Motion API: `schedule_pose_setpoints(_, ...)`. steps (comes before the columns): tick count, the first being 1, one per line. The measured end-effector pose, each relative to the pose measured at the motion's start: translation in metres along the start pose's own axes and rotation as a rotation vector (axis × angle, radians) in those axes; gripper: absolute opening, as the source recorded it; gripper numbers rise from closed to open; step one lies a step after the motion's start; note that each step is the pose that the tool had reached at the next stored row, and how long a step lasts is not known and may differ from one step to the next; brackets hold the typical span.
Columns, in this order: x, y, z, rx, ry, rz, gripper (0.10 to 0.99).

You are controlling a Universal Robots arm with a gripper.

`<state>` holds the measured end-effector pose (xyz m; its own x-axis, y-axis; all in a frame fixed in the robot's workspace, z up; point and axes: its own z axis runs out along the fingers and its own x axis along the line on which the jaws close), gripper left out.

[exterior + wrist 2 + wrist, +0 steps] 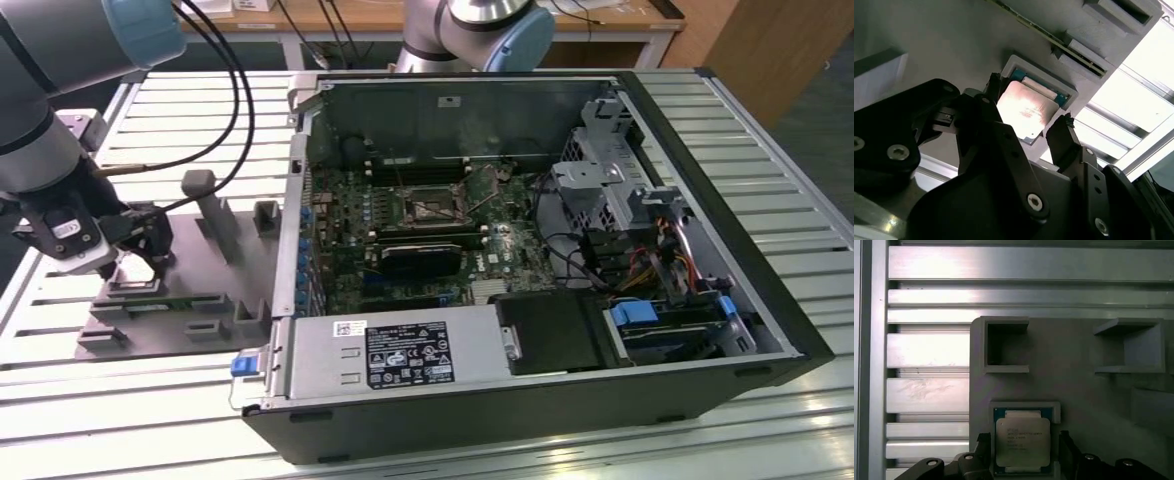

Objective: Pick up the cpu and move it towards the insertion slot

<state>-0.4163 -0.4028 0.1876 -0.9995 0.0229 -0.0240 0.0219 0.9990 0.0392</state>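
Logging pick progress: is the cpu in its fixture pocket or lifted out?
In the pocket. The cpu lies flat within the raised rim of the fixture; the open gripper straddles it, gaps showing on both sides.

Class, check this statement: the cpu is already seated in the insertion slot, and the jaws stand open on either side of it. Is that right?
Not right. The cpu lies in a recess of the grey fixture, outside the case, not in the slot; the first wrist view shows it. The jaws do stand open on either side of it.
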Motion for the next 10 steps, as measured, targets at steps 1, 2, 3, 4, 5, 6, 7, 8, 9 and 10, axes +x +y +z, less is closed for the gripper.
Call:
schedule_pose_setpoints(1,0.0000,0.0001,0.0006,0.000,-0.0002,0.000,0.647)
schedule_pose_setpoints(2,0.0000,0.0002,0.0013,0.000,-0.0002,0.000,0.647)
schedule_pose_setpoints(3,0.0001,0.0003,0.0024,0.000,0.0000,0.000,0.647)
schedule_pose_setpoints(4,0.0001,0.0003,0.0024,0.000,0.0002,0.000,0.647)
schedule_pose_setpoints(5,0.0001,0.0003,0.0025,0.000,0.0002,0.000,0.647)
schedule_pose_setpoints(6,0.0002,0.0004,0.0025,0.000,0.0003,0.000,0.647)
schedule_pose_setpoints(7,0.0002,0.0004,0.0026,-0.002,0.0001,0.000,0.647)
schedule_pose_setpoints(8,0.0002,0.0004,0.0026,-0.005,0.0001,0.000,0.647)
schedule_pose_setpoints(9,0.0002,0.0004,0.0027,-0.006,0.0001,0.000,0.647)
schedule_pose_setpoints(10,0.0001,0.0004,0.0027,-0.006,0.0000,0.000,0.647)
